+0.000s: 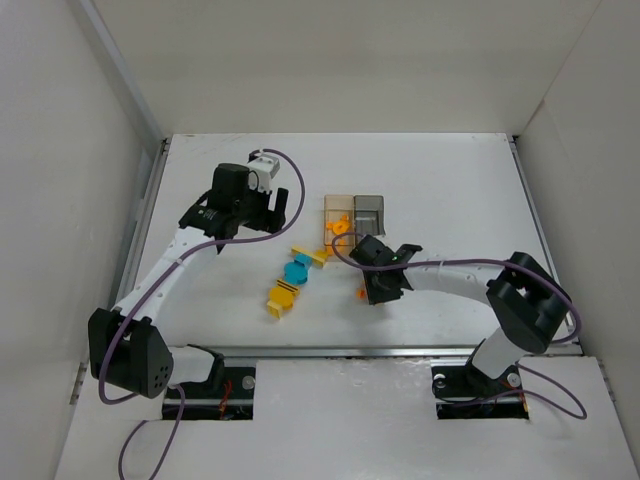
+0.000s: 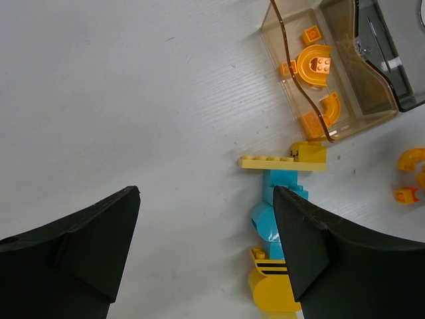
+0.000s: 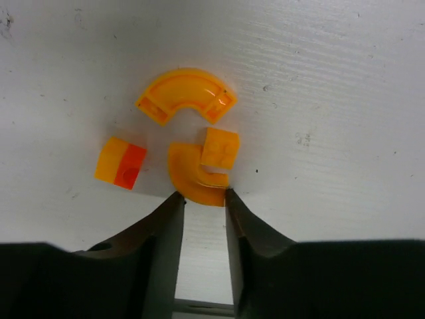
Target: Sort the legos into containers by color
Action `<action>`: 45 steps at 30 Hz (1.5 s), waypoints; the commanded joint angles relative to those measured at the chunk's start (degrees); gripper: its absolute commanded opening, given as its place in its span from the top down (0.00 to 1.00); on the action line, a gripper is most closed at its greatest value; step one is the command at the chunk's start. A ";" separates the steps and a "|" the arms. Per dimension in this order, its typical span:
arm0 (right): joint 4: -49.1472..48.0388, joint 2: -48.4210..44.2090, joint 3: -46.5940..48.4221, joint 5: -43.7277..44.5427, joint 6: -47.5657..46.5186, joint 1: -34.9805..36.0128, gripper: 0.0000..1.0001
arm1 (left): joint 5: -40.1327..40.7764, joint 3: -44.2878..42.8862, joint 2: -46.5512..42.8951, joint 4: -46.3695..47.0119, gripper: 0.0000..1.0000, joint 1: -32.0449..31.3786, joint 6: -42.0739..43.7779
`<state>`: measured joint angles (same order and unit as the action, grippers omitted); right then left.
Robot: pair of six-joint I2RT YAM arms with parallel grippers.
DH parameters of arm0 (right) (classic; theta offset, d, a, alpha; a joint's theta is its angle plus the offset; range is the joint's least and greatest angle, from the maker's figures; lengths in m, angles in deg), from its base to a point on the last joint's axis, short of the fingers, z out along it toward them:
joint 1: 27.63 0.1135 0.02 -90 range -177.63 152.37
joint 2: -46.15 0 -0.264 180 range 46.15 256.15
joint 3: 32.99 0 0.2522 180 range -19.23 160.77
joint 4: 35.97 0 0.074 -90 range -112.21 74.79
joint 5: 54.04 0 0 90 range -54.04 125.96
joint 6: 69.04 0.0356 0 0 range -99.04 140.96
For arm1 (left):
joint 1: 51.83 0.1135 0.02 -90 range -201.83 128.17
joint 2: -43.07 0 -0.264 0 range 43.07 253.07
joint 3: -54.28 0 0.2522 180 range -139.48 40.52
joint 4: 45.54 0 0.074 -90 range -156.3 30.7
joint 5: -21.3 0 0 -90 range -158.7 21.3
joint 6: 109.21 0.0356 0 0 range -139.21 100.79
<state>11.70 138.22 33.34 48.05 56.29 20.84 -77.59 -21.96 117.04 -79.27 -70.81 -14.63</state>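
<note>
Right claw (image 3: 201, 195) narrowed about a glossy orange curved lego (image 3: 192, 176) at 12 o'clock, grip uncertain; left claw (image 2: 206, 193) spread wide, empty.

Pale walls (image 1: 60, 150) box in a white table (image 1: 450, 180) with a metal rail (image 1: 330, 352) along its near edge.

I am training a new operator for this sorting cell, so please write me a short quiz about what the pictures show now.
1. True or false: the amber box holds orange pieces.
2. The loose pieces just ahead of the right fingers are: A teal, B orange, C grey.
3. Are the left fingers open or shut?
Key: 1 true; 2 B; 3 open.
</note>
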 commanded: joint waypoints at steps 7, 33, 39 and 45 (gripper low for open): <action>-2.80 0.31 -1.33 0.73 -0.09 0.49 0.75 | 0.18 0.08 -2.43 1.07 0.22 0.44 -0.71; -1.65 5.66 3.76 2.93 -3.08 0.49 0.57 | -0.34 -0.45 -2.43 1.60 0.22 0.44 -0.71; -2.18 7.15 3.76 2.93 -4.21 0.49 0.61 | -0.34 -0.45 -1.91 1.60 0.22 0.44 -0.71; -2.18 9.09 4.38 3.46 -5.27 0.49 0.82 | -0.34 -1.07 -1.90 1.60 0.22 0.44 -0.71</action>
<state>10.15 143.69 39.14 49.63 52.11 21.12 -77.54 -21.96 117.02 -79.20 -70.70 -14.66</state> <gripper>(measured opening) 0.247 0.785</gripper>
